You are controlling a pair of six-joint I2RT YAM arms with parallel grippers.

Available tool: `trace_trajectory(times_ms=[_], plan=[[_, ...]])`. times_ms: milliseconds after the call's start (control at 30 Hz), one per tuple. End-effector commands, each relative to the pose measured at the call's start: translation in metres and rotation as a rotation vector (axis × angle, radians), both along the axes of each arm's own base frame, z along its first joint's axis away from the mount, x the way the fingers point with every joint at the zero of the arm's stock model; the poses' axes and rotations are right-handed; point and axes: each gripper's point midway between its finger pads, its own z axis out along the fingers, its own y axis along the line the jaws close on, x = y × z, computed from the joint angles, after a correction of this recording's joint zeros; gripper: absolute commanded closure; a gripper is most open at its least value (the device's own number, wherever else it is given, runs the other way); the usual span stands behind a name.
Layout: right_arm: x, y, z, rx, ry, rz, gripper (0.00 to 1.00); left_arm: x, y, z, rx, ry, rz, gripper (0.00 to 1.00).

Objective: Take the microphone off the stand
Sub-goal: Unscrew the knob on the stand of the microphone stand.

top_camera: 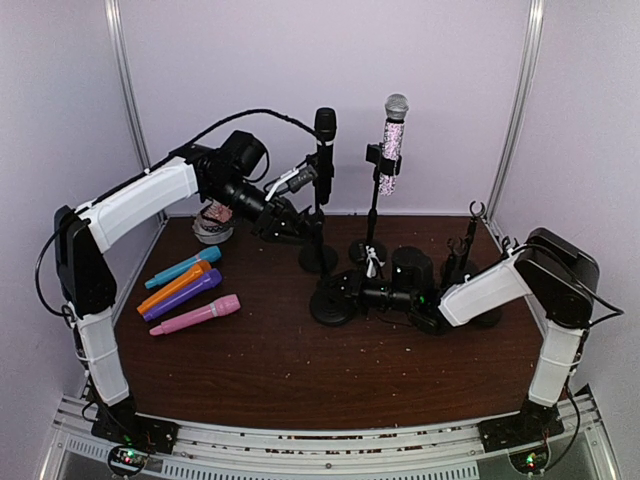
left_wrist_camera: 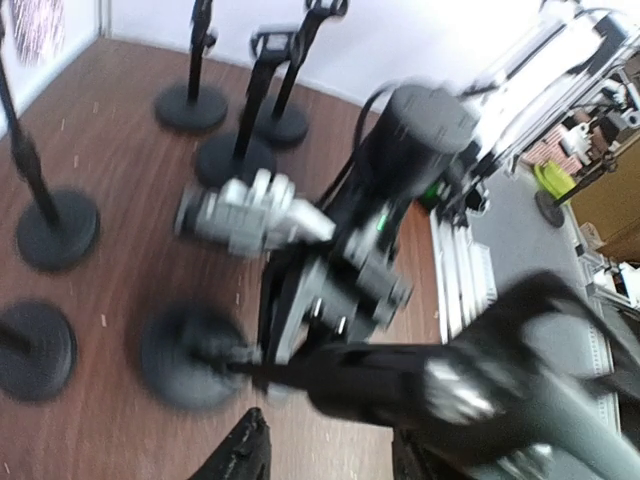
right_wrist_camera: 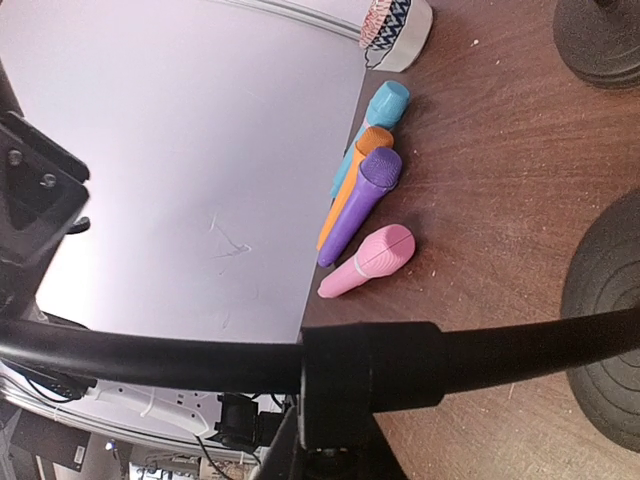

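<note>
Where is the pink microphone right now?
In the top view, the pink microphone lies flat on the left side of the table, just in front of the purple microphone.

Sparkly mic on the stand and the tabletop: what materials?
Sparkly mic: body looks rhinestone-covered, going by the pink-white speckle; head looks like grey metal mesh. Tabletop: dark brown wood grain, likely laminate or veneer, matte finish.

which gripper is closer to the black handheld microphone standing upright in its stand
Left. The left gripper is right at the handle of the black handheld microphone; the right gripper sits low by the table among the round stand bases, well below it.
</note>
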Motion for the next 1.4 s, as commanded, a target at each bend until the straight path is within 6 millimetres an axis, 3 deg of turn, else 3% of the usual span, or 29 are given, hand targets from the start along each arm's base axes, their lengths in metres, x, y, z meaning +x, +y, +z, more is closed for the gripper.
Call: trace_trajectory(times_ms=[0,167,267,433,600,900,1133,1367], plan=[[-0.012,0.022,-0.001,-0.002,0.06,0.088,1.0,-0.002,-0.02,0.02,-0.101,0.009,-0.051,0.55],[-0.017,0.042,0.021,-0.003,0.033,0.147,1.0,-0.007,-0.019,0.023,-0.099,0.013,-0.056,0.55],[-0.019,0.047,0.021,-0.024,0.029,0.162,1.0,-0.011,-0.016,0.016,-0.077,0.019,-0.059,0.55],[-0.019,0.043,-0.001,-0.168,0.006,0.143,1.0,-0.013,-0.01,0.004,-0.038,0.026,-0.05,0.55],[-0.021,0.032,-0.031,-0.457,-0.112,0.109,1.0,-0.01,-0.008,-0.002,-0.011,0.012,-0.032,0.56],[-0.023,0.018,-0.035,-0.768,-0.37,-0.003,1.0,-0.011,0.0,-0.013,0.043,-0.002,-0.001,0.59],[-0.028,0.012,-0.021,-0.938,-0.564,-0.093,0.83,-0.012,0.006,-0.011,0.052,-0.011,0.013,0.6],[-0.033,0.012,-0.007,-0.991,-0.646,-0.136,0.53,-0.013,0.007,-0.012,0.054,-0.009,0.011,0.59]])
